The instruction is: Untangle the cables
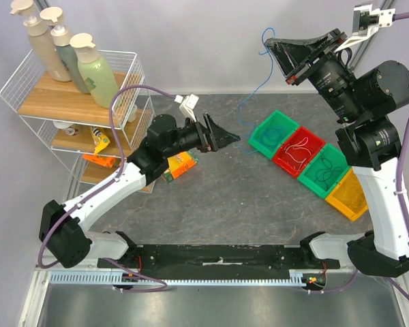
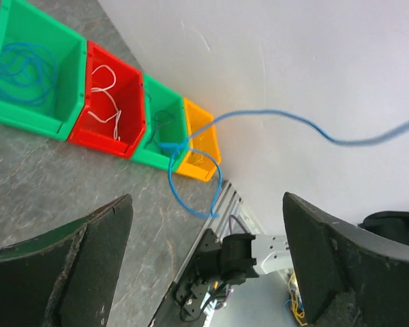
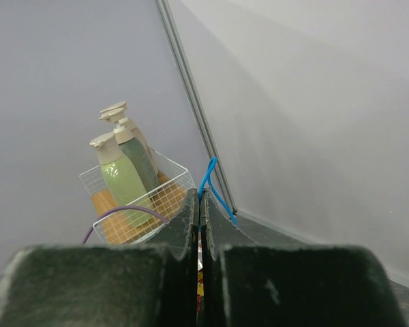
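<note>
Right gripper (image 3: 200, 201) fingers were pressed together, pinching thin blue flexible cable (image 2: 273, 112) high above worktop's far right corner | left gripper (image 2: 203, 204) fingers were spread, empty, mid-worktop | other strands lay in coloured plastic bins (image 1: 286, 165) by right edge | judged mostly done, blue strand left to place

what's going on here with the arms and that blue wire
The right gripper, raised high, is shut on one end of a blue cable, which hangs down toward the table. The left gripper sits open beside the cable's lower part, holding nothing. More cables lie in the bins on the right.
</note>
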`<state>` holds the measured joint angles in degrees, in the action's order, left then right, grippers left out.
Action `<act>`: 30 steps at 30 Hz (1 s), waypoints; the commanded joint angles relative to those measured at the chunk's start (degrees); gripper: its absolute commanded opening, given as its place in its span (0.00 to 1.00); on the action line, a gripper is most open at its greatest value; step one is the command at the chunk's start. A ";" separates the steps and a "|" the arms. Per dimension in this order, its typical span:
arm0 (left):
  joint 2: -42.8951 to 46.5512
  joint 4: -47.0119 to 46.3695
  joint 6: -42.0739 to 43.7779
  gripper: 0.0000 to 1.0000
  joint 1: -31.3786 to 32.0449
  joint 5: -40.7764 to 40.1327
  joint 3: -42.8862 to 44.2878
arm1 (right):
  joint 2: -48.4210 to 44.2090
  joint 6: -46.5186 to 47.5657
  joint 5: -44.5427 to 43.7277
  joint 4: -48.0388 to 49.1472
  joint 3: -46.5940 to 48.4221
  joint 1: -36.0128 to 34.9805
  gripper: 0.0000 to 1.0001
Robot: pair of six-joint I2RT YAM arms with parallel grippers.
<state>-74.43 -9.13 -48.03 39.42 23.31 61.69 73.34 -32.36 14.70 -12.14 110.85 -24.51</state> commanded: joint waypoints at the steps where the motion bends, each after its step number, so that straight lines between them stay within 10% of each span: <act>1: -3.96 -2.49 -5.93 0.94 0.75 3.41 2.90 | -0.13 -0.51 0.77 0.80 0.69 0.17 0.00; 11: -11.43 4.82 -6.81 0.41 1.10 5.69 7.92 | -0.74 -0.42 0.68 1.24 0.51 0.17 0.00; 16: -12.31 5.25 -6.99 0.70 1.19 6.84 7.92 | -0.92 -0.42 0.51 1.42 0.25 0.17 0.00; 30: -8.90 12.11 1.52 0.69 3.38 0.00 9.50 | -0.22 0.01 0.51 1.51 1.12 0.25 0.00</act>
<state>-85.67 -4.10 -50.39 39.79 23.70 71.61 73.32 -32.53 14.94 -12.10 110.83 -24.51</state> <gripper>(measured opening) 0.662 0.007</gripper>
